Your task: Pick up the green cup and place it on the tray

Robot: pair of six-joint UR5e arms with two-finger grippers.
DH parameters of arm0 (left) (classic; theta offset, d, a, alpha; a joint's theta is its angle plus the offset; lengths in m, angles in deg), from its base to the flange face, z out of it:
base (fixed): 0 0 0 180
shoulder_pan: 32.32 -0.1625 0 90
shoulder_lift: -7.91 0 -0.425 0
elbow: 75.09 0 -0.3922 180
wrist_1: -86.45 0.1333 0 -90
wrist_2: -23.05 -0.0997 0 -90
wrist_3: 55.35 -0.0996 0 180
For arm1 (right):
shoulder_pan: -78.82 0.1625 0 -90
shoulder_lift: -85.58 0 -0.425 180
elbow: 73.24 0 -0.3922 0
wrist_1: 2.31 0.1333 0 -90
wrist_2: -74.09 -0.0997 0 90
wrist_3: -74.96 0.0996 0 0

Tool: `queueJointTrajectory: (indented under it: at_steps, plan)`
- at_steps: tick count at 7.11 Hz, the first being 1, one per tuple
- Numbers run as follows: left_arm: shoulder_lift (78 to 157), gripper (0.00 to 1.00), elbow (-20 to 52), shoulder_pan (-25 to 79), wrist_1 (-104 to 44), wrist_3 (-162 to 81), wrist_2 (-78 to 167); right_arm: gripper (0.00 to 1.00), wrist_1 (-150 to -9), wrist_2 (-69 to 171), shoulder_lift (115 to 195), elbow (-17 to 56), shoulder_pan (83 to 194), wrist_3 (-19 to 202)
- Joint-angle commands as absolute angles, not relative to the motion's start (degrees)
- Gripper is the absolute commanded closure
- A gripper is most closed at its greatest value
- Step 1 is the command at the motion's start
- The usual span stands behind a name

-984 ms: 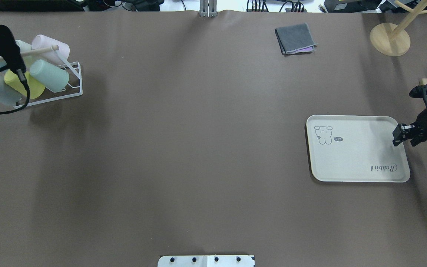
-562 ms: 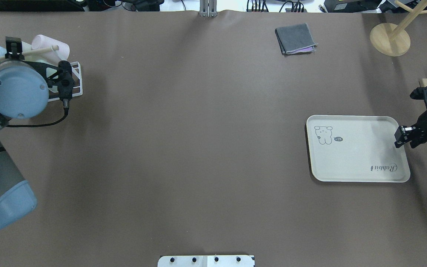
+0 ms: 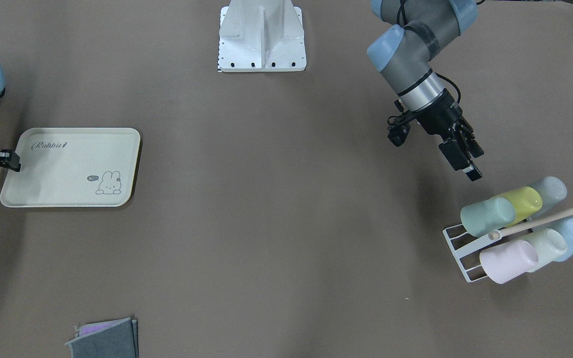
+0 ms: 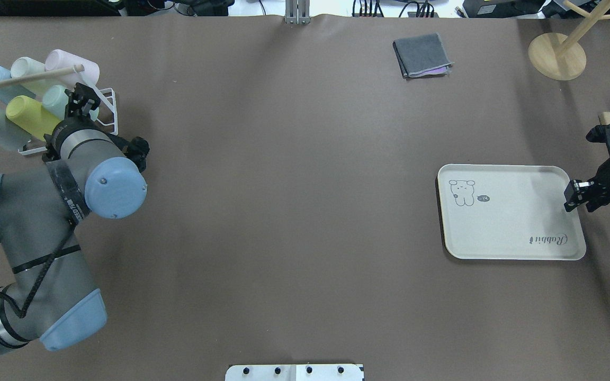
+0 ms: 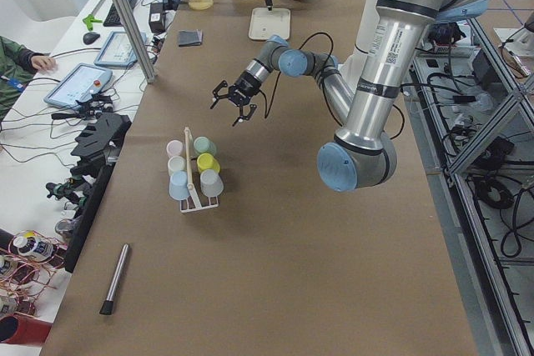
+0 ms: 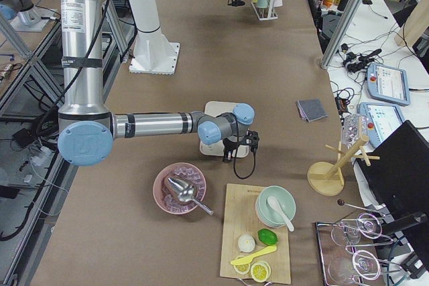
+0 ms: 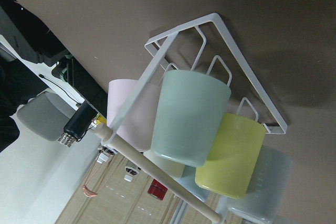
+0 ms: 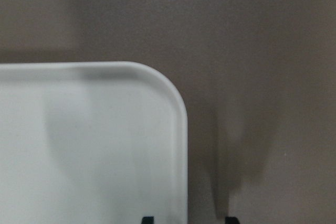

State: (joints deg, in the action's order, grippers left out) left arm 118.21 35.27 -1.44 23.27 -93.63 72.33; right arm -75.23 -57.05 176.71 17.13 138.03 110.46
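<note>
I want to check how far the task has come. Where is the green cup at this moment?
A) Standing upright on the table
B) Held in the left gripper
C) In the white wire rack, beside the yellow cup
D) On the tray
C: the green cup stands upside down in the white wire rack next to the yellow cup; the left gripper is near it but apart, and the tray carries no cup.

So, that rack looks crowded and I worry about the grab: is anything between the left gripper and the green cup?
Nothing visible. The left gripper hovers just off the green cup, with only open space between them. The yellow cup sits right beside it, and the wooden rod runs alongside.
</note>
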Motion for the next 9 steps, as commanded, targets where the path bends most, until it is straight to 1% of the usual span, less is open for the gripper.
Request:
queueJointTrajectory:
  at_steps: [1,3,4,5,6,7,9]
  plan:
    - [118.4,0.02,33.7,-2.6,23.1,-103.0,68.7,0.46,-74.9,-57.1,176.5,16.8,138.0,110.4]
    - [118.1,0.01,31.8,-3.6,23.0,-104.6,66.8,0.46,-74.9,-57.2,176.0,16.1,138.0,110.4]
    - [118.4,0.01,30.9,-4.1,22.8,-105.1,66.8,0.53,-74.9,-57.2,176.0,16.1,138.1,110.3]
    - [118.0,0.01,30.4,-4.3,22.6,-105.0,64.7,0.57,-74.8,-57.2,176.0,16.2,138.1,110.3]
    - [117.7,0.02,28.5,-4.3,19.3,-105.0,61.9,0.64,-74.8,-57.3,176.1,16.5,138.1,110.2]
    - [117.5,0.01,26.8,-4.4,15.6,-105.3,61.7,0.65,-74.8,-57.2,176.1,16.4,138.1,110.1]
    - [115.4,0.01,24.6,-4.4,9.2,-105.6,59.2,0.65,-74.8,-57.2,176.0,16.6,138.1,110.0]
